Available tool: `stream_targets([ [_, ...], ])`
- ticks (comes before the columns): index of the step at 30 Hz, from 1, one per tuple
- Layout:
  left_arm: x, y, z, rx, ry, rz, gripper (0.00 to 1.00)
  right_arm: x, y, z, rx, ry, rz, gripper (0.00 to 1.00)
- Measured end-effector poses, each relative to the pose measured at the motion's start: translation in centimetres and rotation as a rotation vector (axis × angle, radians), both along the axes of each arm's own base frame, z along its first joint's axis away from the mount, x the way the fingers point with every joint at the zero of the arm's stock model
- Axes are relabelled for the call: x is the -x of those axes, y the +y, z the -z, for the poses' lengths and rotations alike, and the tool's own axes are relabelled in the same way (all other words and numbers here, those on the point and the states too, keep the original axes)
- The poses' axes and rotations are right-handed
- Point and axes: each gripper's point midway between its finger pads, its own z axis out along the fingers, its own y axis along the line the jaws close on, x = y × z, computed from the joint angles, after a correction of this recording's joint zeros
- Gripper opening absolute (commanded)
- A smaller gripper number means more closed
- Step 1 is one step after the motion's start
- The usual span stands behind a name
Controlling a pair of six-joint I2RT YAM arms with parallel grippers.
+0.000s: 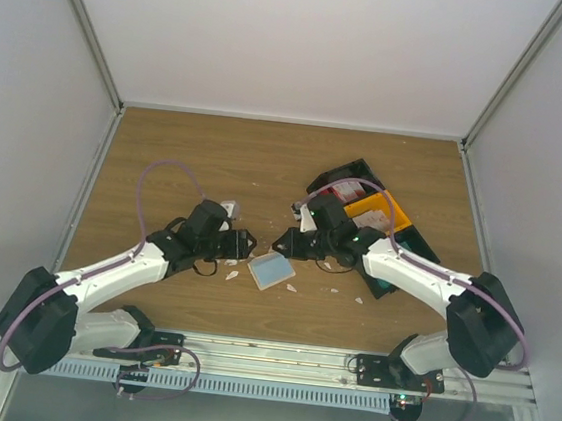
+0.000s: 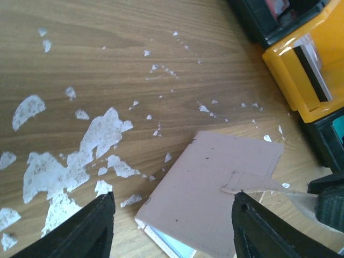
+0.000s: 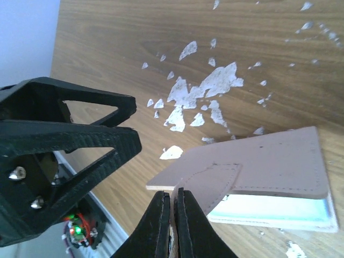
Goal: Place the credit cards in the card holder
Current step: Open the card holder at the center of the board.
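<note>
The beige card holder [image 1: 271, 269] lies on the wood between both arms, partly open, with its pale bluish inside [image 3: 279, 207] showing. My right gripper [image 3: 173, 212] is shut on its snap tab [image 3: 215, 180], lifting the top flap [image 3: 258, 158]. My left gripper [image 2: 174, 231] hovers open beside the card holder [image 2: 209, 188], touching nothing. Credit cards stand in the bins: a white one [image 2: 313, 67] in the yellow bin, a red one [image 2: 277, 6] in the black bin, and a teal edge [image 2: 339, 126].
Black and yellow plastic bins [image 1: 370, 210] sit at the right, behind the right arm. White worn patches [image 2: 102, 137] are scattered over the wood left of the card holder. White walls enclose the table on three sides.
</note>
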Motion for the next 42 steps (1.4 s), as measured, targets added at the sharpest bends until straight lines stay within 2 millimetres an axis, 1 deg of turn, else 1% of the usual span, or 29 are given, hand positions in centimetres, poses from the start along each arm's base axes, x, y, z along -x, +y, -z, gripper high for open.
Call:
stream_targets([
  [3,0.4,0.6,0.7,-0.006,0.013,-0.019,0.52,0.1,0.6,0.0,-0.031,0.041,0.006,0.01],
  [5,0.8,1.2,1.0,-0.006,0.015,-0.036,0.45,0.1,0.8,0.1,-0.040,0.059,0.017,0.00],
  [8,1.6,1.9,1.1,0.015,0.009,-0.056,0.37,-0.1,1.2,0.0,-0.045,0.079,0.036,0.01],
  [11,2.5,2.2,1.0,0.060,-0.010,-0.062,0.36,-0.5,1.5,0.2,-0.043,0.100,0.070,0.01],
  [13,3.2,2.4,1.4,0.087,-0.011,-0.061,0.36,-1.1,1.7,0.4,-0.033,0.110,0.099,0.01],
  [15,3.9,2.5,2.2,0.102,0.002,-0.054,0.36,-2.1,2.1,0.7,-0.018,0.108,0.123,0.01],
  [17,4.2,2.3,2.7,0.109,0.024,-0.046,0.37,-3.6,2.7,1.0,0.004,0.100,0.146,0.00],
  [20,4.1,1.8,2.8,0.125,0.031,-0.028,0.38,-5.5,3.0,1.7,0.034,0.093,0.176,0.00],
  [24,3.8,1.0,3.5,0.129,0.059,-0.006,0.39,-7.2,1.9,3.4,0.081,0.097,0.206,0.02],
  [26,3.5,0.4,3.9,0.128,0.079,0.007,0.39,-7.9,1.0,4.5,0.114,0.100,0.219,0.02],
  [29,2.9,-0.5,4.1,0.131,0.101,0.025,0.39,-8.4,-0.2,6.1,0.162,0.110,0.222,0.02],
  [31,2.4,-1.1,4.1,0.136,0.107,0.040,0.38,-8.4,-0.7,6.7,0.184,0.112,0.218,0.02],
  [34,1.5,-2.2,3.6,0.147,0.102,0.065,0.38,-8.2,-1.2,7.2,0.203,0.110,0.209,0.02],
  [37,0.7,-3.0,2.7,0.162,0.082,0.088,0.35,-7.2,-2.1,8.0,0.226,0.122,0.212,0.02],
  [40,0.4,-3.7,2.4,0.174,0.082,0.116,0.33,-5.6,-3.9,9.0,0.260,0.140,0.238,0.01],
  [42,0.7,-4.1,2.8,0.178,0.103,0.143,0.32,-4.7,-5.2,9.4,0.280,0.149,0.272,0.01],
])
